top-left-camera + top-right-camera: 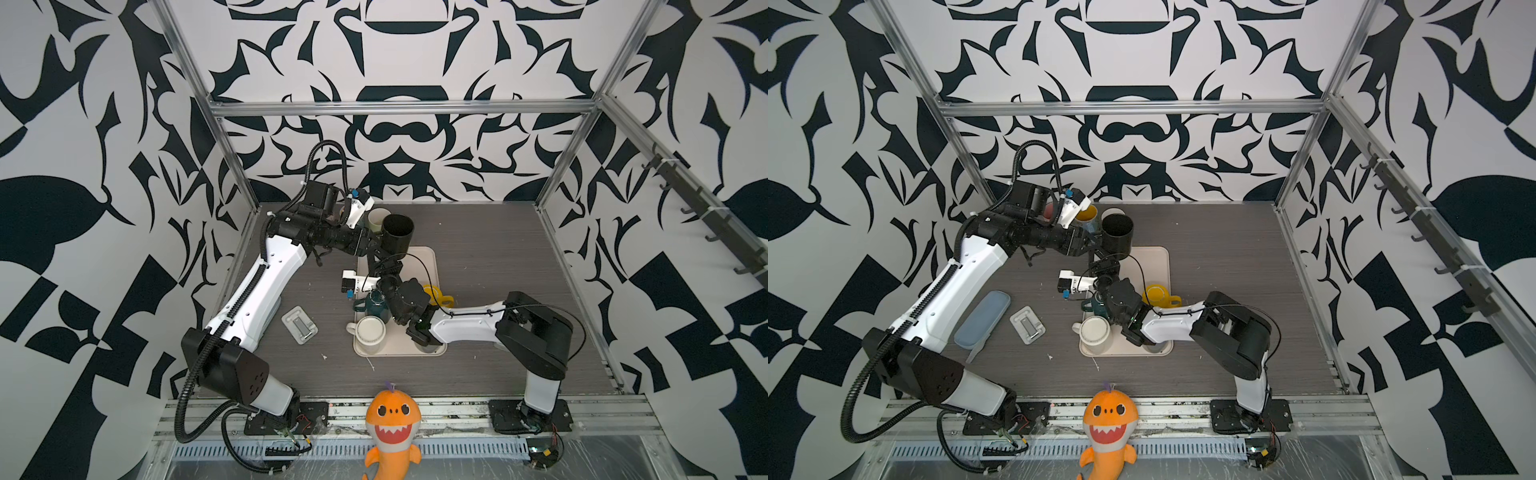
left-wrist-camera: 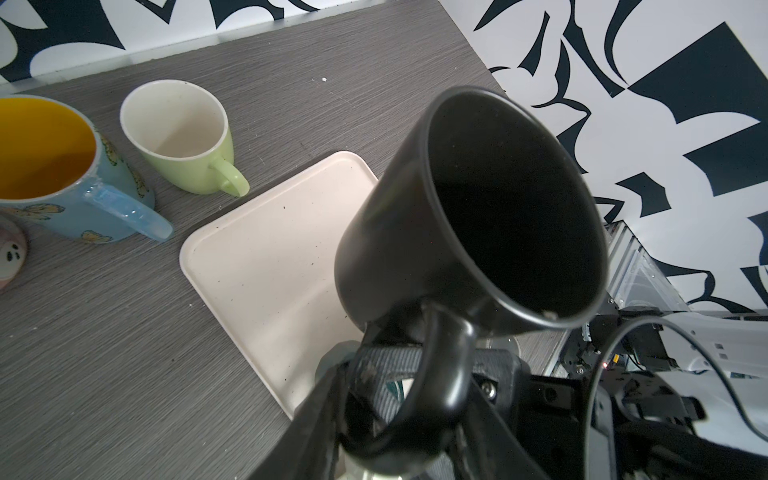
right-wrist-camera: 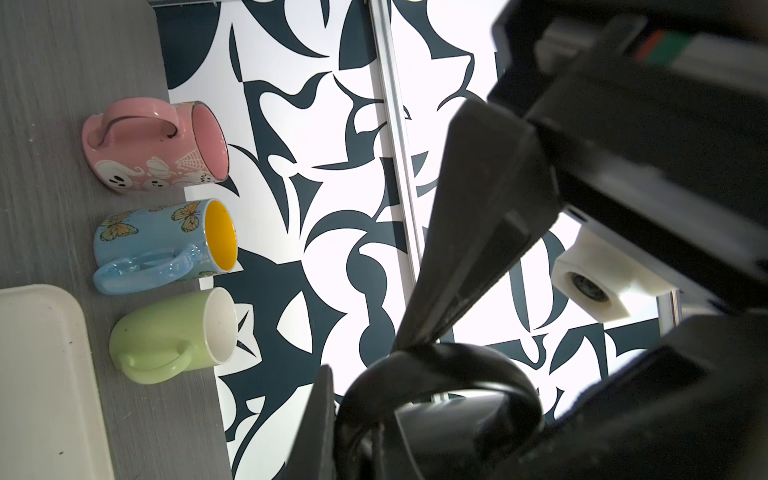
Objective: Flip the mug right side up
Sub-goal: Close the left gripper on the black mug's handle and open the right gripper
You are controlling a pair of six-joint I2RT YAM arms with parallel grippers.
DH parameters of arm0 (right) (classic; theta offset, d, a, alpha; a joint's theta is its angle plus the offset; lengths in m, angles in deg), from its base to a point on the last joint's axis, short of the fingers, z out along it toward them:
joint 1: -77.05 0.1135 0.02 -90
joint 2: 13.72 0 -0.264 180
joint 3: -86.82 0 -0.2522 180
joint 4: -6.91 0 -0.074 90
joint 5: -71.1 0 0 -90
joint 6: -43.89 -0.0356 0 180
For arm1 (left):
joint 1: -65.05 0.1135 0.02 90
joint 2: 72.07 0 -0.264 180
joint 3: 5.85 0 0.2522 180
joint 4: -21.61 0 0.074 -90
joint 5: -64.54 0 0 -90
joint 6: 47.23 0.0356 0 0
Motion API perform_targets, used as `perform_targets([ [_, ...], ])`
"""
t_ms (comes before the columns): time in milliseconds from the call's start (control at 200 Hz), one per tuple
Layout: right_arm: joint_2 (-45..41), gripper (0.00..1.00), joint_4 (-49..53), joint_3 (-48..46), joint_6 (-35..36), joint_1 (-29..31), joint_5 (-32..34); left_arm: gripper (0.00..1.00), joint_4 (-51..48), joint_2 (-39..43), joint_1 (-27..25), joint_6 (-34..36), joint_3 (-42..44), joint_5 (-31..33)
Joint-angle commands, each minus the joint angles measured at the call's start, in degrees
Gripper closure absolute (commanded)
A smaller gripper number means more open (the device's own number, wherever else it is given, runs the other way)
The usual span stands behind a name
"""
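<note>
You have the black mug (image 1: pixel 397 232) held aloft, mouth up, over the far end of the tray (image 1: pixel 426 259) in both top views. The right gripper (image 1: pixel 384 269) comes up from beneath it, pressed together on the handle. The left gripper (image 1: pixel 375 245) reaches in from the side, its jaws spread on either side of that same handle. You cannot tell from any view whether its pads touch it.

The left wrist view gives you what the top views hide: the whole handle loop, close up.

Only the right wrist view shows you the pink mug (image 3: pixel 153 145) in full. It stands in a row with the blue butterfly mug (image 3: pixel 158 245) and the green mug (image 3: pixel 166 336) on the tabletop (image 3: pixel 62 62), just past the tray. From above, the left arm covers much of that row.

In a top view a blue case (image 1: pixel 982 318) lies beside the left arm. On the tray's near end a white mug (image 1: pixel 370 332) stands upside down.
</note>
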State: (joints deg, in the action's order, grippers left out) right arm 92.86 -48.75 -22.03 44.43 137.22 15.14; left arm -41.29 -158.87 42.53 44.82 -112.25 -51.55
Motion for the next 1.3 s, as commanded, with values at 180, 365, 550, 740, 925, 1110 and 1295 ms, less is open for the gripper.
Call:
perform_targets([
  [180,-2.48,1.0,-4.78,2.19,1.76,0.75,-3.98,0.51,-3.63,-0.87,-0.42,1.1,-1.4,-0.7],
  [365,-2.72,1.0,-4.48,1.97,1.51,0.72,-4.09,0.56,-3.62,-0.73,-0.42,1.29,-1.14,-1.06],
  [550,-2.52,1.0,-4.56,2.29,1.75,0.83,-4.25,0.66,-3.76,-0.85,-0.58,1.37,-0.79,-1.59],
  [740,-2.14,1.0,-4.51,2.59,1.76,0.79,-4.55,0.82,-3.94,-1.17,-0.87,1.46,-0.7,-1.91],
  [925,-0.97,1.0,-6.5,3.32,2.22,0.83,-4.17,1.0,-3.61,-1.54,-1.08,1.18,-0.64,-2.24],
  [1110,2.33,0.98,-11.78,5.11,5.29,0.85,-2.27,1.0,1.28,-0.31,-1.11,-1.87,1.14,0.28],
  [1295,3.11,0.72,-12.4,5.68,4.8,0.94,0.58,1.0,6.46,1.68,-1.05,-3.67,2.8,3.25],
])
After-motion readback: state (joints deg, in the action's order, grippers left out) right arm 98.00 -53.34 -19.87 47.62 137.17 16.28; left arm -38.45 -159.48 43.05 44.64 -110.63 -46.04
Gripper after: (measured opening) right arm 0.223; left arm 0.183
